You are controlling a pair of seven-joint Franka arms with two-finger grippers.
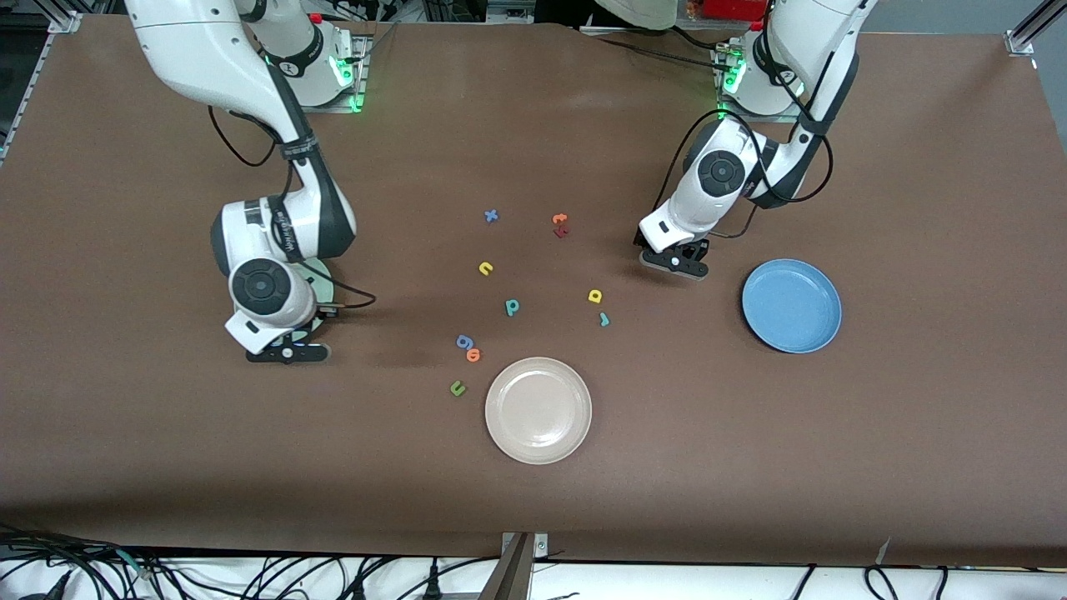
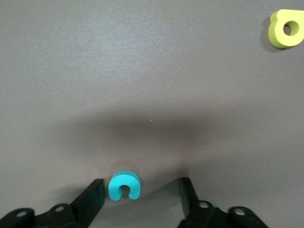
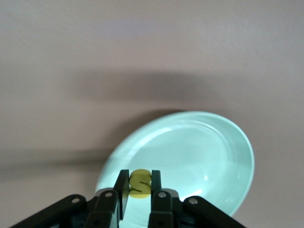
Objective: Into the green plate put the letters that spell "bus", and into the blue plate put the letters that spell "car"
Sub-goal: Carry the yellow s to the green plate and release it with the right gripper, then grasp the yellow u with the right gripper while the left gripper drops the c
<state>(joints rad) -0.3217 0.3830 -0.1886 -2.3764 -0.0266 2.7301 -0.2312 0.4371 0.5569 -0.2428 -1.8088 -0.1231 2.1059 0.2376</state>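
Observation:
My right gripper [image 3: 140, 176] is shut on the yellow s [image 3: 141, 184] and holds it over the pale green plate [image 3: 199, 147]. In the front view that gripper [image 1: 286, 352] hides most of the green plate [image 1: 324, 283]. My left gripper [image 2: 141, 183] is down at the table beside the blue plate [image 1: 791, 305], open, with the teal c [image 2: 124, 185] lying between its fingers, close to one of them. The left gripper [image 1: 677, 263] hides the c in the front view. The yellow u [image 1: 486, 268], teal b [image 1: 512, 307], yellow a [image 1: 594, 295] and teal r [image 1: 604, 318] lie mid-table.
A cream plate [image 1: 538, 410] sits nearest the front camera. A blue g [image 1: 463, 341], orange o [image 1: 474, 355] and dark green u [image 1: 457, 387] lie beside it. A blue x [image 1: 491, 216], an orange t [image 1: 559, 219] and a dark red letter [image 1: 561, 232] lie nearer the bases.

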